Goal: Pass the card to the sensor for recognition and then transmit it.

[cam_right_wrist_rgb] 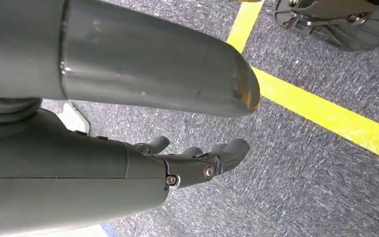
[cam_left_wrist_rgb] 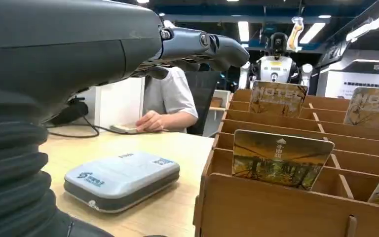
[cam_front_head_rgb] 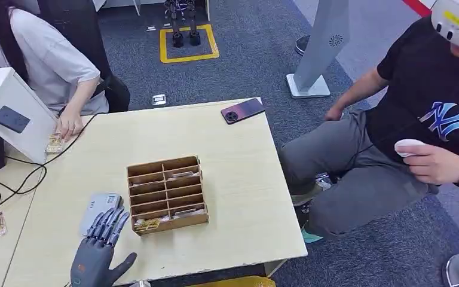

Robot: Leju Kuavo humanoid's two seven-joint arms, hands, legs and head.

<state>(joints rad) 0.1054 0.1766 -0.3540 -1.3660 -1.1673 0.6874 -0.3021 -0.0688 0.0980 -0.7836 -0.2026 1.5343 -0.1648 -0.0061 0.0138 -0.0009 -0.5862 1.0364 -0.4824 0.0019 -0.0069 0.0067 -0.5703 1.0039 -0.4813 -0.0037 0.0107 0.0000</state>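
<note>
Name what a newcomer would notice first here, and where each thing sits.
A wooden card organizer with divided slots sits mid-table, cards standing in it. The robot's left hand hovers beside it, fingers spread above a grey sensor box. A dark phone lies at the table's far edge.

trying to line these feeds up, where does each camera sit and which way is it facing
Head view: high on the body, looking forward and down at the table; the left hand reaches in from below.
Left wrist view: behind the left hand, low over the table, facing the card box and grey sensor.
Right wrist view: on the hanging right arm, facing the carpet and a yellow line; the right hand shows.
Shared: head and left wrist views both show the card box, sensor and left hand.
</note>
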